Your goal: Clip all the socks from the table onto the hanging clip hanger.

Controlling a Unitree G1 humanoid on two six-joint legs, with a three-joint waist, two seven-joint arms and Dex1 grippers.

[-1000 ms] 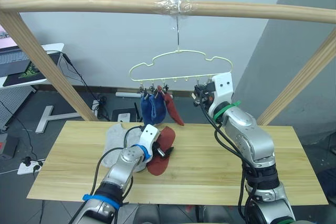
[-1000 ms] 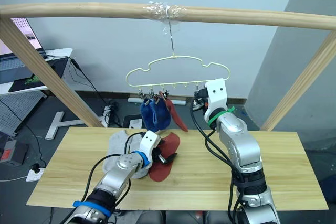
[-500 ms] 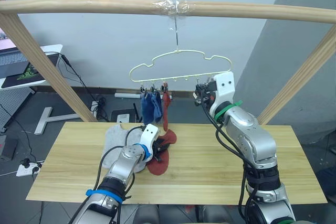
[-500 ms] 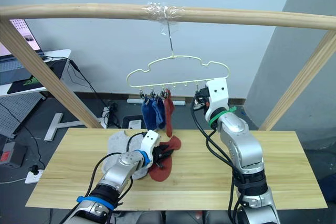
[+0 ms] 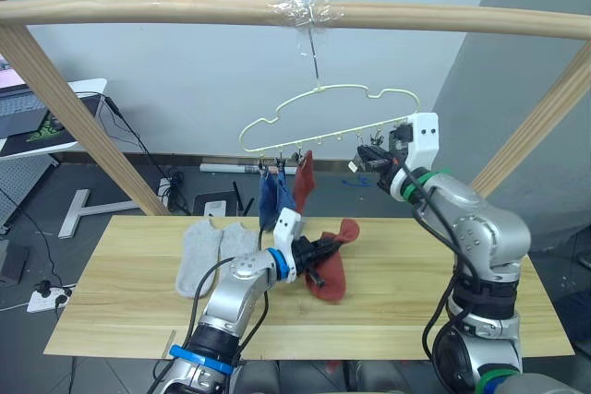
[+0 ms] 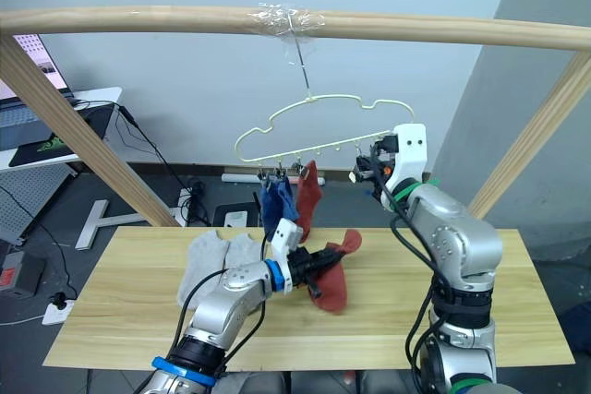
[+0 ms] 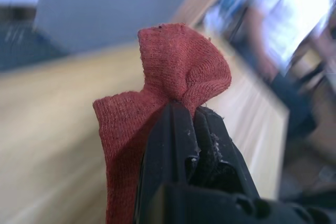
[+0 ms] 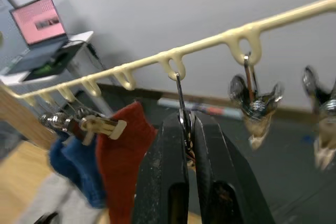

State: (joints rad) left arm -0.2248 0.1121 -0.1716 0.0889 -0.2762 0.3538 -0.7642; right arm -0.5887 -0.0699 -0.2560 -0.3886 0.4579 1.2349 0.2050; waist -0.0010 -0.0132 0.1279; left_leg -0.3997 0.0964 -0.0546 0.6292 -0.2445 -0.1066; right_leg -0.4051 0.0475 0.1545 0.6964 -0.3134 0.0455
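Observation:
My left gripper (image 5: 317,254) is shut on a rust red sock (image 5: 334,269), which hangs bunched from its fingers just above the table (image 5: 120,311); the left wrist view shows the sock (image 7: 178,61) pinched between the black fingertips. Two light grey socks (image 5: 208,251) lie flat on the table to the left. The pale yellow clip hanger (image 5: 323,122) hangs tilted, right end up. Two blue socks (image 5: 272,196) and one red sock (image 5: 303,180) are clipped at its left end. My right gripper (image 8: 185,124) is shut on a metal clip (image 8: 180,98) near the hanger's right end.
A thick wooden bar (image 5: 138,8) carries the hanger's hook, with slanted wooden posts (image 5: 65,99) at both sides. More clips (image 8: 254,103) without socks hang beside the held one. A white desk with a laptop (image 5: 46,117) stands at the far left.
My left gripper has shut on the red sock and carried it up and to the right, uncovering the grey socks. My right gripper has pulled the hanger's right end up and rightward.

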